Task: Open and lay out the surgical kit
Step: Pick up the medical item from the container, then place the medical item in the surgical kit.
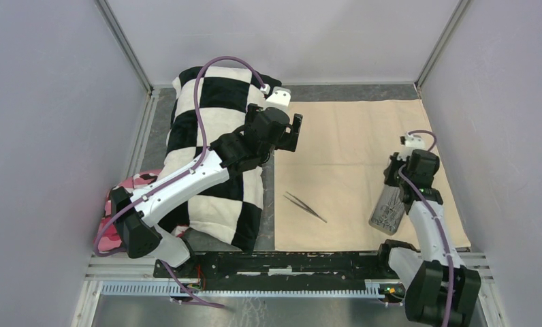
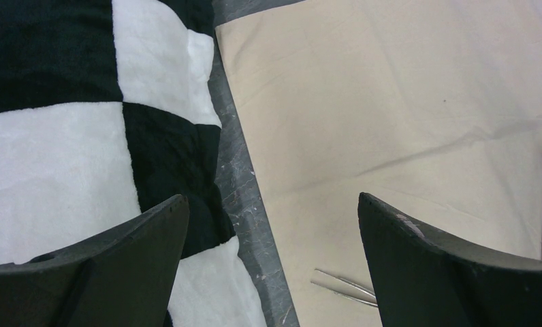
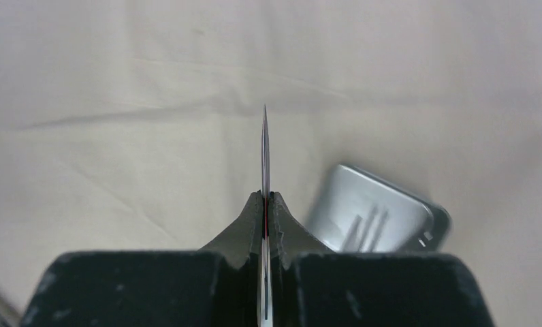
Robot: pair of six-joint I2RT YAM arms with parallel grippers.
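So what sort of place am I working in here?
Looks like a robot test cell, not a clinic: plain grey panel walls on aluminium framing, a beige cloth and checkered pillow as props.

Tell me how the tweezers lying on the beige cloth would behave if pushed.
The tweezers look like thin steel: probably stiff and light. Lying flat, they would likely slide, not roll. The beige cloth, already creased, may wrinkle.

No text, label, brand, number or sign can be read in any of the three views; nothing legible stands on any surface.
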